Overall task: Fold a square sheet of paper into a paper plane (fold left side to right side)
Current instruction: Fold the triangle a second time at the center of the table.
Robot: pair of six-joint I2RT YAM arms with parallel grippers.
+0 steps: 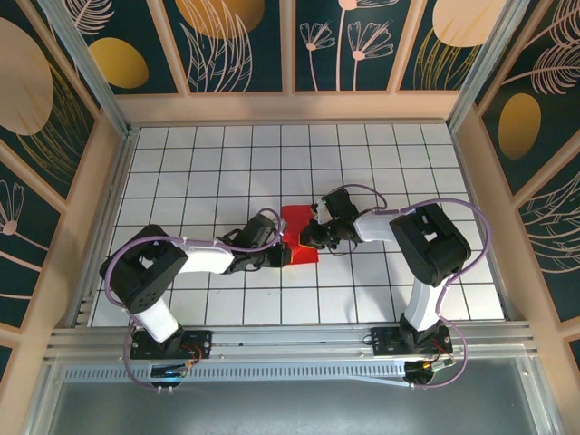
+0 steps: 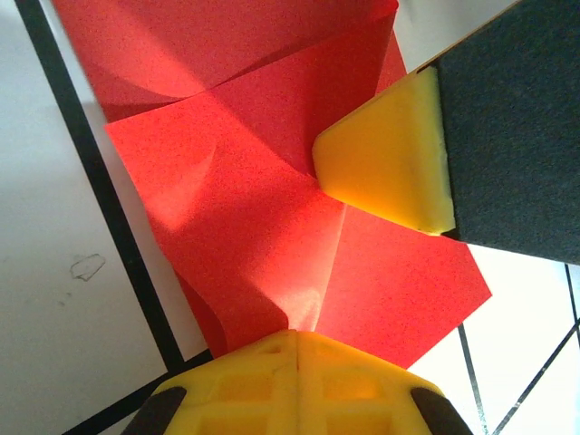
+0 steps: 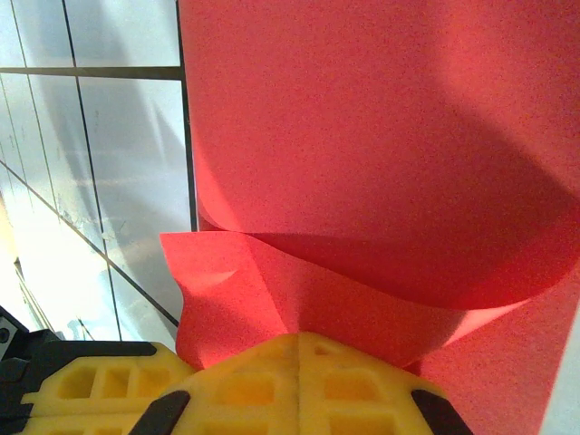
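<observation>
- Closest to the arm bases, the left gripper [image 1: 282, 256] sits at the near left corner of the square sheet of paper [image 1: 297, 223]. In its wrist view the left gripper [image 2: 299, 349] has its fingers drawn together to a single seam, and the red paper [image 2: 254, 208] rises into that seam, so I judge it pinched there.
- The sheet lies on the desk [image 1: 227, 163] near the middle, between the two grippers. It looks like a narrow rectangle with its long axis running away from the bases. It is not flat: the left wrist view shows creases and buckled panels.
- Just beyond, the right gripper [image 1: 314, 237] reaches in from the sheet's right edge. Its fingers [image 2: 385, 154] bear on the paper where several creases meet.
- In the right wrist view the right gripper [image 3: 299, 349] also looks closed, tip against the red paper [image 3: 381, 136]. I cannot tell whether it grips a layer or only presses on it. A large flap curls up and over ahead of it.
- Judgement: the fold runs left to right, so the right arm holds the travelling edge and the left fingers are at the fold side.
- Farther off, only the white grid tiles of the desk [image 3: 118, 163].
</observation>
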